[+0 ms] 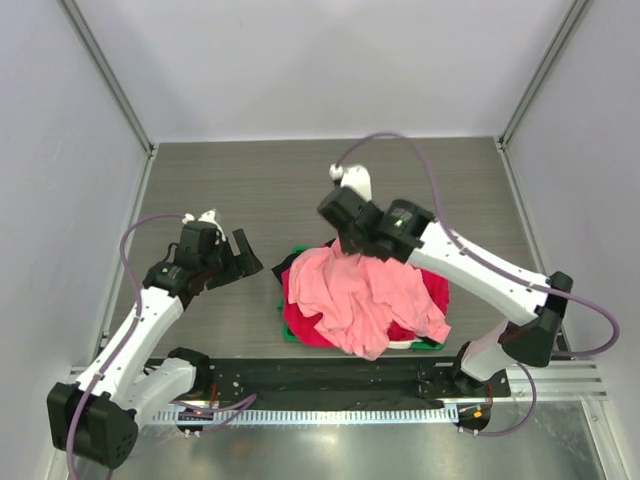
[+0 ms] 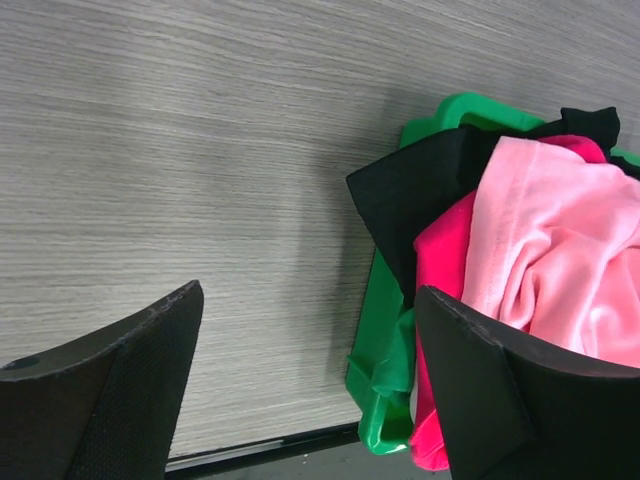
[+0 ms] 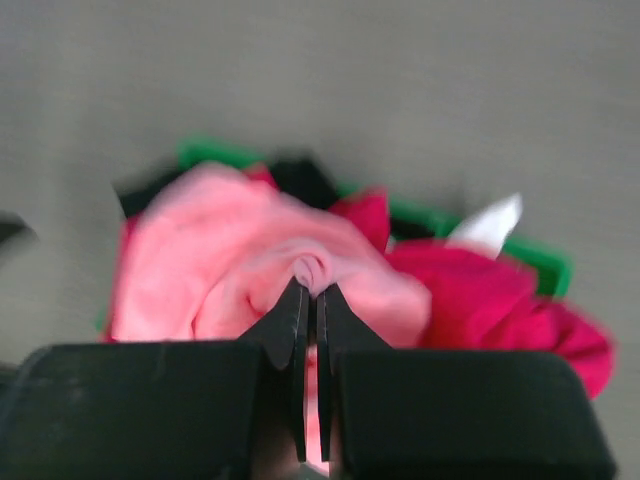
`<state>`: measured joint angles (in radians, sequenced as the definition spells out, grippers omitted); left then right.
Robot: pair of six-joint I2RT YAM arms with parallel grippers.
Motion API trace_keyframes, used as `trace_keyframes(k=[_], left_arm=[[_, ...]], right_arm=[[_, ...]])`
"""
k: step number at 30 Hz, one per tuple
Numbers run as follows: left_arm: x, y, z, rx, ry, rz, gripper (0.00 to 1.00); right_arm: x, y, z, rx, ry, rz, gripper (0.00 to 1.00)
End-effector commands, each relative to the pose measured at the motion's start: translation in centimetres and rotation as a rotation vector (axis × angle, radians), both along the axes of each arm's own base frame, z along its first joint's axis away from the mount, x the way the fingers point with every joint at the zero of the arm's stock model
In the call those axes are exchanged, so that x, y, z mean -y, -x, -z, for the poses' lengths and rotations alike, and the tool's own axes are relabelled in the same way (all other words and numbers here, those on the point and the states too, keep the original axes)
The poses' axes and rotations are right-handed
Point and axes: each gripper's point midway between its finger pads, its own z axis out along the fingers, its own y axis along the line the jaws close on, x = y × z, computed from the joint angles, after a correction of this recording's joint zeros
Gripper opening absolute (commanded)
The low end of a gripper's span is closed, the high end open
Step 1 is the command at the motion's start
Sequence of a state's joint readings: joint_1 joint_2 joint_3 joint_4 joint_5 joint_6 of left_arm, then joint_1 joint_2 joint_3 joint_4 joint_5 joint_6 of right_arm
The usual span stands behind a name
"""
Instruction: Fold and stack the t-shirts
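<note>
Grey table [image 1: 250, 190], pink t-shirt [image 1: 365, 300] in right gripper [image 3: 312, 292] (left gripper [image 2: 307, 290] agape)

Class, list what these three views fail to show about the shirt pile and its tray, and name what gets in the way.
Top view: the pink t-shirt covers the red t-shirts, hiding their number.
Every view: the green tray is mostly buried under cloth.
Right wrist view: blur leaves the white scrap unidentifiable.
Left wrist view: the frame edge and a finger of the left gripper cut off the pile.
</note>
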<state>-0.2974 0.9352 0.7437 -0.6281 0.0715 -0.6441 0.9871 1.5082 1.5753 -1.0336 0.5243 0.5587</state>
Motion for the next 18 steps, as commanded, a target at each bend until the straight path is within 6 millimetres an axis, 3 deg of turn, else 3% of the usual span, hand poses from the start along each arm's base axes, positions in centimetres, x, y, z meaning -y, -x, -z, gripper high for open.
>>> trace_keyframes(k=[1, 2, 3, 6, 7, 8, 10, 11, 12, 13, 14, 15, 17, 18], left_arm=[[0.5, -0.5, -1.1, 0.024, 0.007, 0.004, 0.84], [0.7, -0.4, -1.2, 0.02, 0.003, 0.012, 0.84], [0.7, -0.5, -1.6, 0.023, -0.015, 0.013, 0.84], [1.9, -0.2, -1.8, 0.009, -0.046, 0.064, 0.84], [2.1, -0.2, -1.7, 0.004, -0.045, 0.067, 0.84], [2.5, -0.3, -1.4, -0.006, -0.046, 0.074, 0.84], [3.1, -0.3, -0.9, -0.022, -0.034, 0.079, 0.84], [3.7, -0.4, -0.5, -0.027, -0.034, 0.093, 0.83], [4.1, -0.3, -0.2, -0.033, -0.031, 0.097, 0.83], [4.4, -0.3, 0.2, -0.044, -0.03, 0.102, 0.83], [5.0, -0.1, 0.8, -0.063, -0.037, 0.117, 0.83], [5.4, -0.1, 1.0, -0.063, -0.034, 0.126, 0.83], [6.1, 0.0, 1.5, -0.078, -0.03, 0.134, 0.83], [6.6, 0.1, 1.9, -0.085, -0.032, 0.148, 0.83]], right_arm=[[5.7, -3.9, -15.7, 0.401, -0.075, 0.206, 0.01], [7.7, -4.0, -18.7, 0.478, -0.088, 0.277, 0.01], [11.8, -3.5, -23.8, 0.609, -0.144, 0.422, 0.01], [18.9, -2.8, -29.2, 0.77, -0.204, 0.638, 0.01], [21.9, -1.3, -30.5, 0.819, -0.214, 0.725, 0.01], [23.4, -1.2, -30.7, 0.848, -0.174, 0.77, 0.01], [25.3, 0.0, -30.6, 0.869, -0.148, 0.817, 0.01], [25.0, -0.4, -29.1, 0.847, -0.092, 0.812, 0.01], [25.0, -0.4, -28.2, 0.835, -0.055, 0.806, 0.14], [25.0, -0.3, -27.4, 0.823, -0.052, 0.788, 0.46], [24.7, -0.5, -26.1, 0.802, -0.042, 0.772, 0.95], [24.4, -0.5, -23.5, 0.744, 0.024, 0.737, 1.0], [23.1, -0.3, -21.0, 0.689, -0.119, 0.699, 1.0], [22.2, -0.4, -18.1, 0.625, -0.109, 0.66, 1.0]])
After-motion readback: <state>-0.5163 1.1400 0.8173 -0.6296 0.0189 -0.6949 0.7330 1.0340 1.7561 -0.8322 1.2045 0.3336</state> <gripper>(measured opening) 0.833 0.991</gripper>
